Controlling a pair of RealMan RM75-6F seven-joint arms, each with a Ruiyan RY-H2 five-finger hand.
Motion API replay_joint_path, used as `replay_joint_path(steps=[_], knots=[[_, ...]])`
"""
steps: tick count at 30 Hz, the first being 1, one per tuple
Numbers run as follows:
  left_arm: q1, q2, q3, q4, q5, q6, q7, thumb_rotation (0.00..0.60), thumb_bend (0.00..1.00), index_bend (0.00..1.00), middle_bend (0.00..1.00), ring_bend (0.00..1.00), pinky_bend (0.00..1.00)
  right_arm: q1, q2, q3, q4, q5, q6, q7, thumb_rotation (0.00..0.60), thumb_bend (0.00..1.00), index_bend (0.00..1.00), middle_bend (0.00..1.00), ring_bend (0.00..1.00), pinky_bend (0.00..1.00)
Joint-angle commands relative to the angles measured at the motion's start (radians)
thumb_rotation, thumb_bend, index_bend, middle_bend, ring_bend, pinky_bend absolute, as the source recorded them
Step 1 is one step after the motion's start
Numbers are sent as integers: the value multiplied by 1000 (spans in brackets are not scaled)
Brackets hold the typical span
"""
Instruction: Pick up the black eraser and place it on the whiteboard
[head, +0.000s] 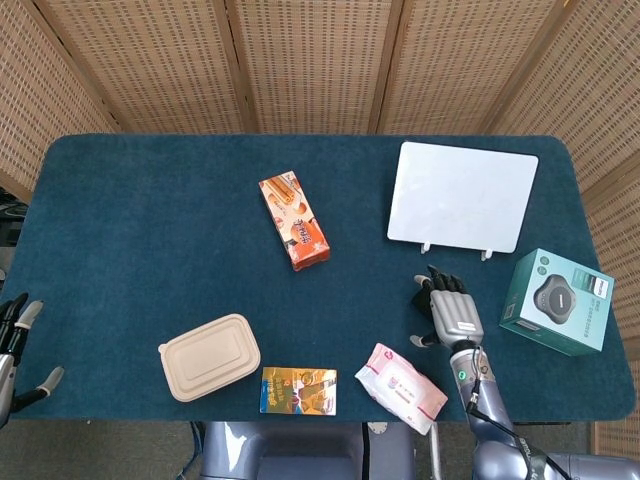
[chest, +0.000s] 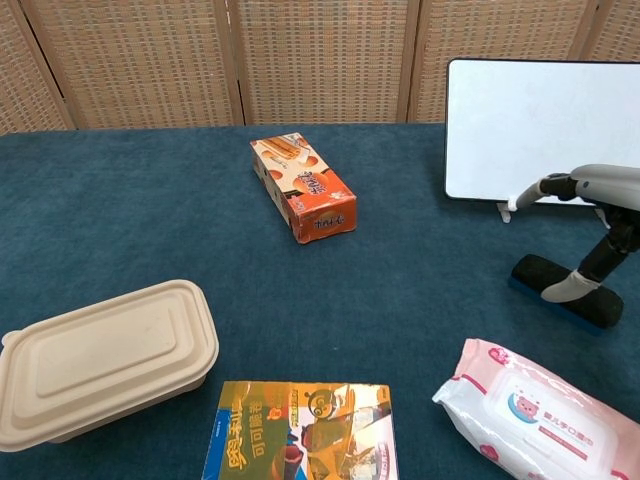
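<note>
1. The black eraser (chest: 567, 291) is a long, dark, foam-like bar with rounded ends and a thin blue underside, lying flat on the blue table (head: 150, 220).
2. It sits at about 6 o'clock from the whiteboard (head: 463, 196), apart from it.
3. The right hand (head: 452, 311) is over the eraser, fingers spread, thumb in front of it; not clamped on it.
4. The left hand (head: 14, 345), at 9 o'clock, has its fingers apart and holds nothing.
</note>
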Motion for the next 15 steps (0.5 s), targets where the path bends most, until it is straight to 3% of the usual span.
replay_joint_path(steps=[1, 15], knots=[[-1, 0, 2, 0, 4, -1, -2, 600, 250, 0, 0, 0, 0, 14, -30, 3, 12, 19, 46, -34, 600, 105, 159, 0, 0, 0], [-12, -3, 1, 11, -3, -20, -17, 600, 250, 0, 0, 0, 0, 53, -94, 53, 46, 179, 141, -127, 600, 105, 162, 0, 0, 0]])
